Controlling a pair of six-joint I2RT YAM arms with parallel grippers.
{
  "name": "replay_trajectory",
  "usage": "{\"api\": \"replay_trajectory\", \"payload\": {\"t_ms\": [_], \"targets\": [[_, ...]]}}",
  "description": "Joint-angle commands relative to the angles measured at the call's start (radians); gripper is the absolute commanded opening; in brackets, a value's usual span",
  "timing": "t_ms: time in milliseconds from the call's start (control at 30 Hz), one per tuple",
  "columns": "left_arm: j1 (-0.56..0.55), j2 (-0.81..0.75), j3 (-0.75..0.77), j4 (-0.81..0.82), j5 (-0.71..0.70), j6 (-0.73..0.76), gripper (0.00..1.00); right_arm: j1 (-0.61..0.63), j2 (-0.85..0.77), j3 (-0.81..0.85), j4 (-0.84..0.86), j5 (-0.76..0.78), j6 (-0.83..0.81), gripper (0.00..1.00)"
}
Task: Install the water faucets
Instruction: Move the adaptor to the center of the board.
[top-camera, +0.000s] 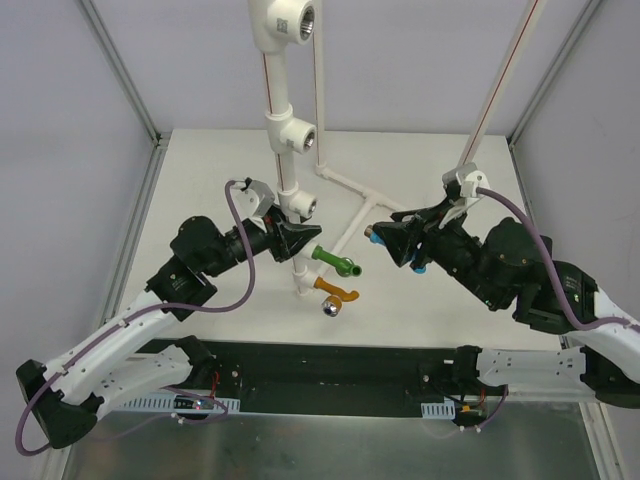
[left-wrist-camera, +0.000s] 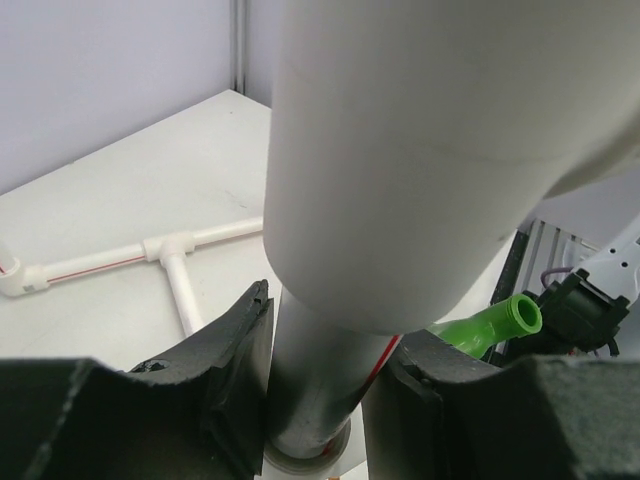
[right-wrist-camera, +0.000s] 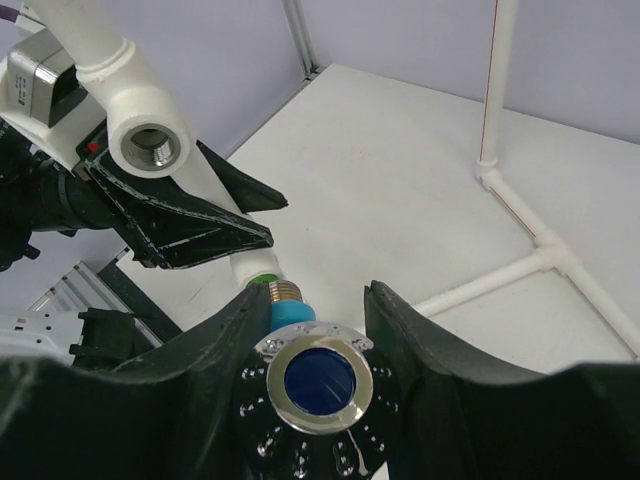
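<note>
A white upright pipe (top-camera: 287, 170) carries open tee fittings (top-camera: 304, 207). My left gripper (top-camera: 298, 241) is shut on this pipe just below the lowest tee, and in the left wrist view its jaws press both sides of the pipe (left-wrist-camera: 320, 390). Under that grip, a green faucet (top-camera: 335, 262) and an orange faucet (top-camera: 335, 293) stick out of the pipe toward the right. My right gripper (top-camera: 382, 238) is shut on the light blue faucet (right-wrist-camera: 318, 380), to the right of the pipe. Its brass threaded end (right-wrist-camera: 285, 291) points at the pipe, a short way off.
White pipes (top-camera: 345, 185) lie flat on the table behind the upright pipe. A slanted pipe (top-camera: 500, 80) rises at the back right. Metal frame posts (top-camera: 120, 70) stand at the table's corners. The black base rail (top-camera: 330, 365) runs along the near edge.
</note>
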Motion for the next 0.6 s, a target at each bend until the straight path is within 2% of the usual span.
{"api": "replay_trajectory", "payload": {"t_ms": [0,200,567], "targets": [[-0.052,0.073,0.029,-0.047,-0.178,-0.221,0.0,0.054,-0.001,0.008,0.116,0.139,-0.053,0.0],[-0.107,0.116,0.038,-0.016,-0.241,-0.24,0.0,0.1,0.042,0.022,0.233,0.173,-0.085,0.0],[-0.172,0.159,0.049,0.005,-0.275,-0.232,0.0,0.109,0.094,0.06,0.334,0.173,-0.105,0.0]]}}
